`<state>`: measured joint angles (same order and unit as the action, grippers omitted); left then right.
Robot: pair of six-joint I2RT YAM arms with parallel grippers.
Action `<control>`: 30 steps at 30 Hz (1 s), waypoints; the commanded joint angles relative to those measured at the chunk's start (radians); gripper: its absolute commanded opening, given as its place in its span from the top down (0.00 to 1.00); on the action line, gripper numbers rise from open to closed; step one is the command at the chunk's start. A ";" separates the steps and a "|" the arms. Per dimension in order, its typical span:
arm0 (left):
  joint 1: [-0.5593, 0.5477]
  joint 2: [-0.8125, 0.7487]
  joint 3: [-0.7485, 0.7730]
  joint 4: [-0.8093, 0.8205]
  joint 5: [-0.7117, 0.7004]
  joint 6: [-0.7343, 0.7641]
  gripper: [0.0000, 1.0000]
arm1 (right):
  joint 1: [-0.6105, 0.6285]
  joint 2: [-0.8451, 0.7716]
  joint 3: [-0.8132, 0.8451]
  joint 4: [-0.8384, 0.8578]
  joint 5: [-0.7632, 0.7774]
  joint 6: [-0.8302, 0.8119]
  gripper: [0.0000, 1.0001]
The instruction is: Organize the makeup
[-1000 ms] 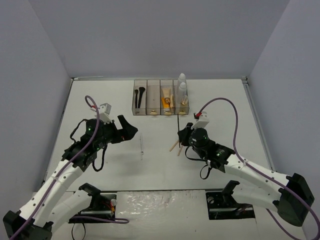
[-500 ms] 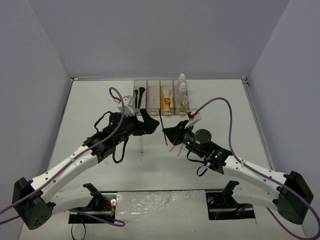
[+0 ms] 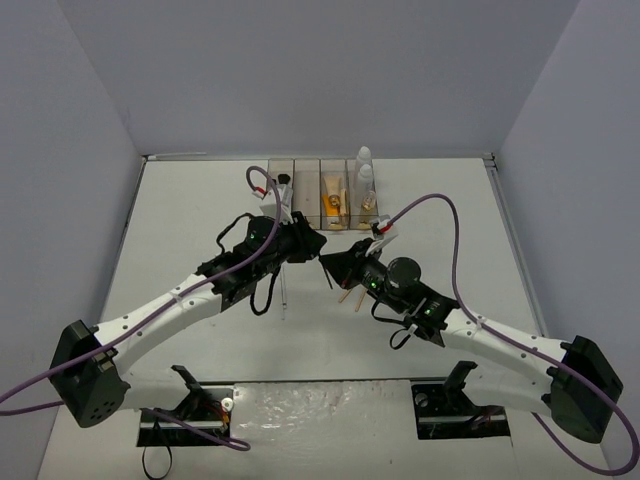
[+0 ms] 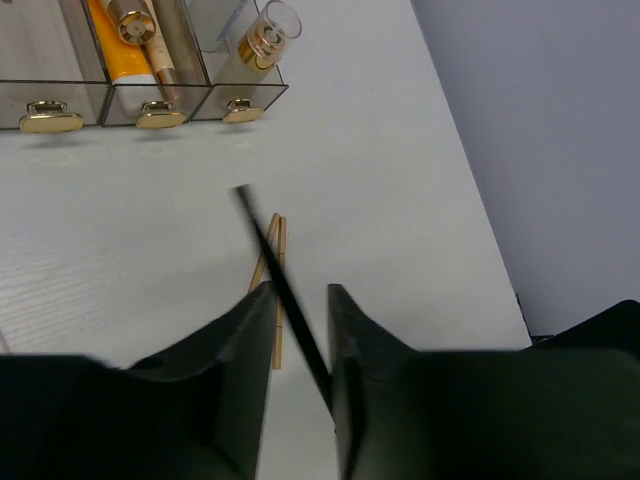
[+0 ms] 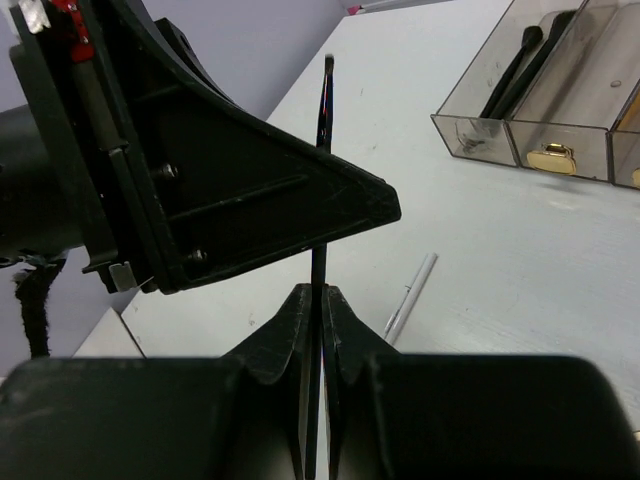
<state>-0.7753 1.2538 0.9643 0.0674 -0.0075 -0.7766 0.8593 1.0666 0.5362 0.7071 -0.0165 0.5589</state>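
Note:
A thin black pencil (image 5: 325,110) of the makeup stands clamped in my right gripper (image 5: 322,292), which is shut on its lower part. My left gripper (image 4: 298,290) has come in over the same pencil (image 4: 270,245). Its jaws stand narrowly apart around the shaft, which lies slantwise between them against the right finger. In the top view both grippers meet mid-table, left gripper (image 3: 318,247) above right gripper (image 3: 330,263). Two tan sticks (image 4: 282,232) lie on the table below. A white pencil (image 5: 410,297) lies further left.
The clear smoky four-compartment box (image 3: 322,195) sits at the back of the table. It holds black brushes (image 5: 515,70), an orange tube (image 4: 120,50) and white bottles (image 3: 365,165). Grey walls close the table on three sides.
My left arm swung right from the table's left side to the right gripper, and its jaws narrowed from wide open. The right gripper carried the pencil left to meet it.

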 commanded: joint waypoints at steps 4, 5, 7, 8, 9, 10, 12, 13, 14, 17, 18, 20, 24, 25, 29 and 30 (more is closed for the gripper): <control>-0.007 -0.001 0.088 0.089 -0.031 0.008 0.97 | 0.006 0.022 0.019 0.104 0.013 -0.032 0.91; -0.006 0.003 0.089 0.089 -0.032 0.011 0.98 | 0.006 0.027 0.023 0.100 0.029 -0.038 0.87; -0.006 0.013 0.095 0.084 -0.034 0.022 1.00 | 0.005 0.037 0.031 0.088 0.050 -0.048 0.75; -0.005 0.020 0.102 0.075 -0.037 0.032 1.00 | 0.004 0.042 0.037 0.077 0.056 -0.055 0.68; -0.004 0.031 0.118 0.055 -0.045 0.049 1.00 | 0.004 0.044 0.045 0.061 0.065 -0.062 0.59; -0.002 0.043 0.134 0.035 -0.054 0.064 1.00 | 0.004 0.047 0.054 0.042 0.076 -0.071 0.50; 0.015 0.074 0.189 -0.013 -0.077 0.095 1.00 | 0.002 0.049 0.077 -0.022 0.107 -0.097 0.33; 0.028 0.091 0.215 -0.049 -0.083 0.118 1.00 | 0.000 0.048 0.087 -0.058 0.122 -0.109 0.26; 0.042 0.106 0.237 -0.093 -0.089 0.142 1.00 | -0.003 0.045 0.094 -0.098 0.145 -0.118 0.19; 0.137 0.194 0.349 -0.177 -0.075 0.205 1.00 | -0.009 0.020 0.103 -0.180 0.198 -0.169 0.11; 0.155 0.229 0.375 -0.210 -0.073 0.231 1.00 | -0.011 0.011 0.103 -0.204 0.222 -0.176 0.10; 0.205 0.311 0.459 -0.280 -0.077 0.301 1.00 | -0.020 -0.002 0.105 -0.257 0.269 -0.190 0.09; 0.296 0.463 0.656 -0.375 -0.073 0.435 1.00 | -0.027 -0.034 0.091 -0.315 0.292 -0.212 0.08; 0.310 0.516 0.696 -0.398 -0.073 0.467 1.00 | -0.027 -0.040 0.088 -0.323 0.290 -0.212 0.08; 0.362 0.698 0.909 -0.464 -0.067 0.536 1.00 | -0.030 -0.060 0.069 -0.364 0.291 -0.204 0.08; 0.373 0.731 0.951 -0.468 -0.064 0.546 1.00 | -0.030 -0.065 0.065 -0.374 0.292 -0.202 0.08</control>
<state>-0.4364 1.8957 1.7275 -0.3221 -0.0758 -0.3575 0.8340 1.0418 0.5896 0.3482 0.2284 0.3705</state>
